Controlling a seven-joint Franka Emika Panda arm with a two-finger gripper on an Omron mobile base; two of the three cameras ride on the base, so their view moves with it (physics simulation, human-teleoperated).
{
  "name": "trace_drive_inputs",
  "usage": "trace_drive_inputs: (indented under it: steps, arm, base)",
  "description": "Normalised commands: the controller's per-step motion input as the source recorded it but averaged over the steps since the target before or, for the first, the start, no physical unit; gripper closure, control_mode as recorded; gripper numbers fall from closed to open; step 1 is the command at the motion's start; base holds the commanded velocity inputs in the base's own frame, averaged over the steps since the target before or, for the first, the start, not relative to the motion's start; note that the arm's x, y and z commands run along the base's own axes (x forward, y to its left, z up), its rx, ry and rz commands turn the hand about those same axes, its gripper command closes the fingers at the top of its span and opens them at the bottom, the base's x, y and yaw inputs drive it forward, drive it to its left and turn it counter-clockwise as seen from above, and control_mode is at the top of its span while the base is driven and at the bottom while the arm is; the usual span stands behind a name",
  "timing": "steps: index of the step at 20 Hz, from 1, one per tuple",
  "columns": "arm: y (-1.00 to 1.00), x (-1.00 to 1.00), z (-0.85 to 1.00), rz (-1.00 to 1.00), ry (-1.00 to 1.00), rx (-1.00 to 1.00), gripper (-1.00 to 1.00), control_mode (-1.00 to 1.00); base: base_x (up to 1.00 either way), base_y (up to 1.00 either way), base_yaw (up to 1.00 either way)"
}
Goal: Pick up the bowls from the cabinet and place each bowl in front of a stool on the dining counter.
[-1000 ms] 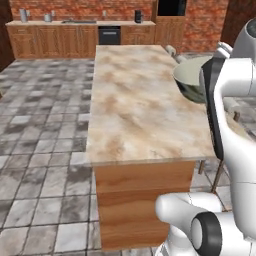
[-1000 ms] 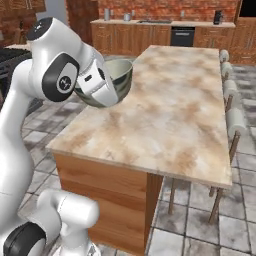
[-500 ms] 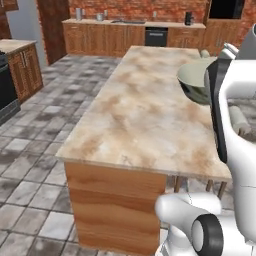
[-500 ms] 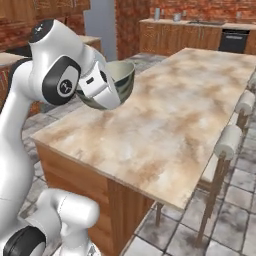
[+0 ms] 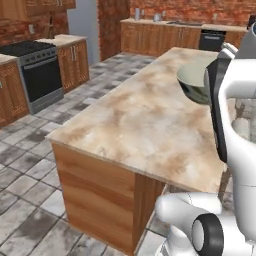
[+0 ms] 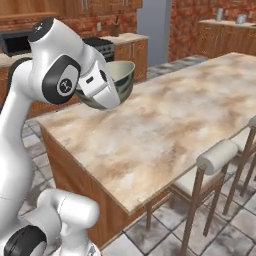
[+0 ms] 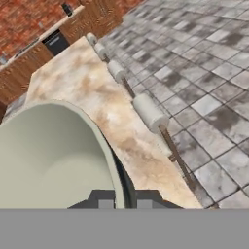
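black stove, grey tiled floor, brick wall

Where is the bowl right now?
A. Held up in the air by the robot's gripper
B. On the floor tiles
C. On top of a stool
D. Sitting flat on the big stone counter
A. The bowl hangs above the dining counter, pinched at its rim by the gripper, with nothing under it touching it; the nearest stool has nothing on it.
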Motion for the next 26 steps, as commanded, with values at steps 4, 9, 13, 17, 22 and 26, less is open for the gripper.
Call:
trace_drive_inputs:
  steps: [4, 9, 13, 17, 22, 26]
  arm:
    - [0.0, 0.0, 0.0, 0.0, 0.0, 0.0, 1.0, 1.0]
    - [0.0, 0.0, 0.0, 0.0, 0.0, 0.0, 1.0, 1.0]
    - [0.0, 0.0, 0.0, 0.0, 0.0, 0.0, 1.0, 1.0]
    - [0.0, 0.0, 0.0, 0.0, 0.0, 0.0, 1.0, 1.0]
    - [0.0, 0.0, 0.0, 0.0, 0.0, 0.0, 1.0, 1.0]
    - [0.0, 0.0, 0.0, 0.0, 0.0, 0.0, 1.0, 1.0]
  base:
    - [-0.09, -1.0, 0.44]
    - [0.0, -1.0, 0.45]
    - [0.0, -1.0, 0.45]
    - [0.0, -1.0, 0.45]
    - [0.0, -1.0, 0.44]
    - [0.0, -1.0, 0.44]
